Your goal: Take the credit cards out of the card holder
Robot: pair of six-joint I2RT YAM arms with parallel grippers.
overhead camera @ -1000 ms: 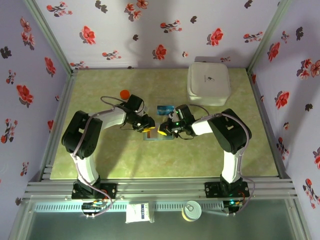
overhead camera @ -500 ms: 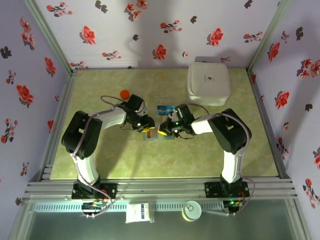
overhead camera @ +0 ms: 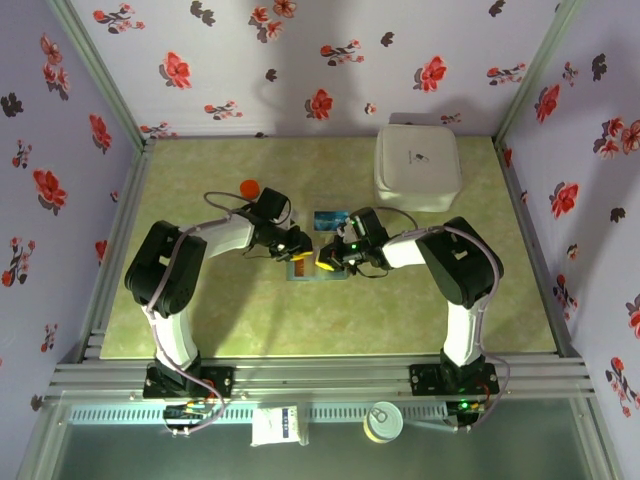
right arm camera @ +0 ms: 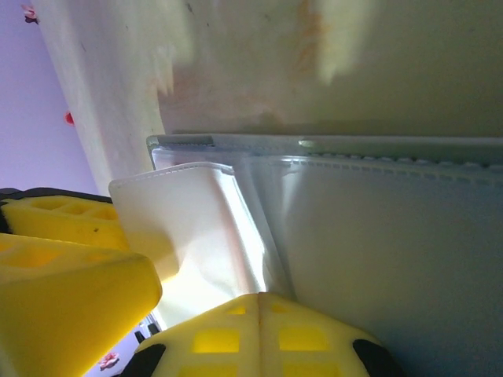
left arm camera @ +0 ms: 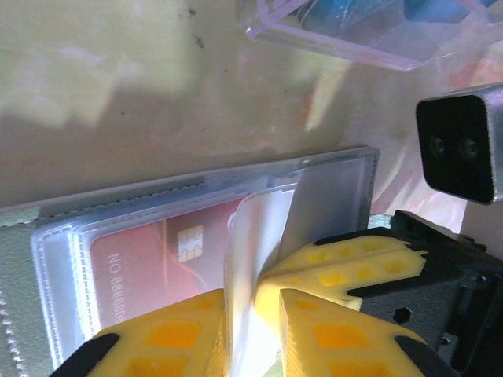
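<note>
Note tighter closure of left hand (left arm camera: 251,314) than 1 second ago: now part open around clear sleeve flap (left arm camera: 255,243) of card holder (left arm camera: 330,169), likely to peel it off red card (left arm camera: 149,255) inside. Observe right hand (right arm camera: 259,314) pressed together, pinning card holder flat mid-surface (overhead camera: 250,320). Find blue card (overhead camera: 331,218) lying apart, just beyond.

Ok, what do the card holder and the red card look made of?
The card holder: glossy clear plastic sleeves, probably vinyl; one curls up, and print reads through another. The red card: likely stiff plastic, lying flat, with a metallic chip.
</note>
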